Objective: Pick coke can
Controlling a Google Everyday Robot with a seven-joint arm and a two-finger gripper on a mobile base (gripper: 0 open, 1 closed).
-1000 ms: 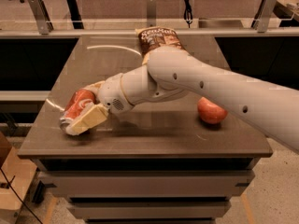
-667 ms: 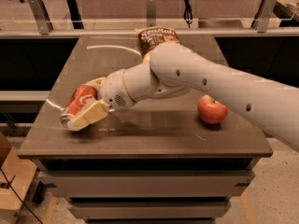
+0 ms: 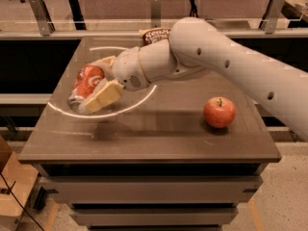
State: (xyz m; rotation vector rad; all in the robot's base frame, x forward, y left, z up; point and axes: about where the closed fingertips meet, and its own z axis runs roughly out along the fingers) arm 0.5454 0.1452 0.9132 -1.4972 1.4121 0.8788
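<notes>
Because the coke can (image 3: 85,78) seems already off the surface, the step in hand is, by my judgement, a clean lift. Above the brown table (image 3: 144,146), the big white arm (image 3: 240,66) reaches from the right across to the left side. A dark snack bag (image 3: 155,35) sits at the far edge, partly hidden behind the arm, and 1 red apple (image 3: 219,112) rests well apart on the right. The can hangs tilted over the left part of the table, with a shadow beneath it. The gripper (image 3: 90,88) is clamped on it, 1 pale finger (image 3: 102,96) across its near side. Best to rise straight and slowly with a firm squeeze and no swinging, since a tilted can may slip between the 2 fingers.
</notes>
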